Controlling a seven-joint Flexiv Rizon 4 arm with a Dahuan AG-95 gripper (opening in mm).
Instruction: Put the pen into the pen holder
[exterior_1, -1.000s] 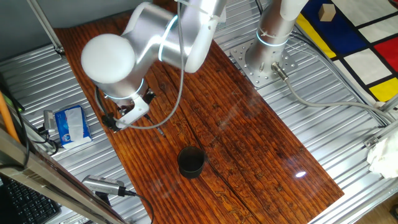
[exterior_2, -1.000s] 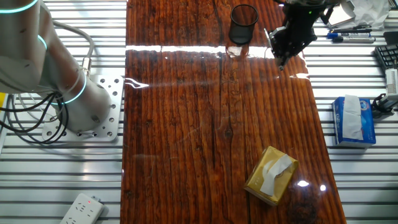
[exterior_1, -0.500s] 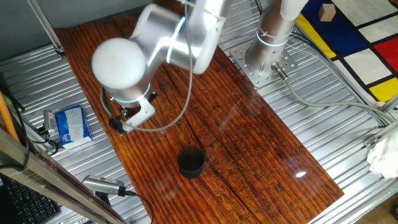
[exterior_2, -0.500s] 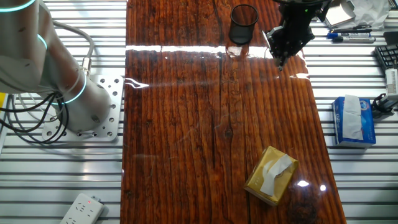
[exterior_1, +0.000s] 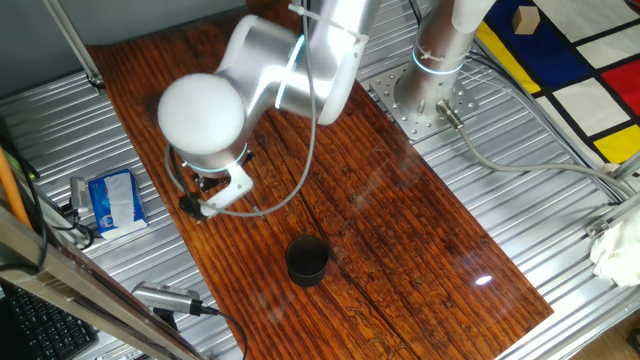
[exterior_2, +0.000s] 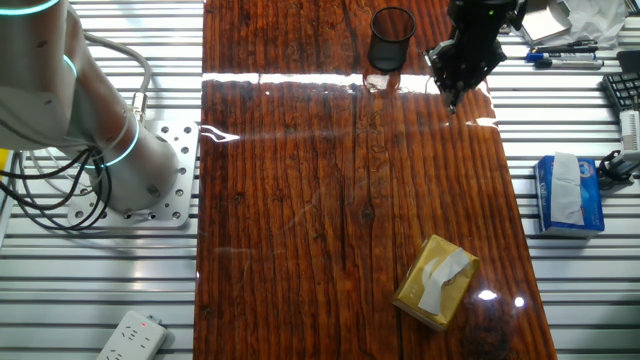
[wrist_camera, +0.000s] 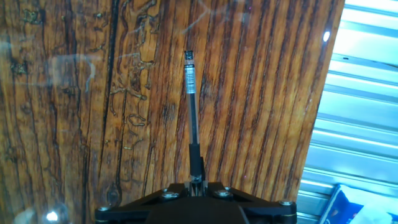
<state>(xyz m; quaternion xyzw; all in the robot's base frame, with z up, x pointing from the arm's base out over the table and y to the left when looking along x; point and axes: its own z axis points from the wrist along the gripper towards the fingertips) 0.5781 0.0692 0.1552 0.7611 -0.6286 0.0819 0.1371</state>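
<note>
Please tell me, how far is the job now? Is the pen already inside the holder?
Not yet. Done: the pen is picked up; in the hand view it sticks out from the tool, which is shut on its lower end. In hand: the tool holds it above the table, beside the holder. Left: carry the pen over the holder's rim and let it drop in.

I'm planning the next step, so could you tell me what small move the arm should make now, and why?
Probably carry the pen sideways toward the holder, keeping it lifted. The pincer is shut on the pen, which juts out past the fingers, and the holder stands upright a short way off on the table, its mouth open.
</note>
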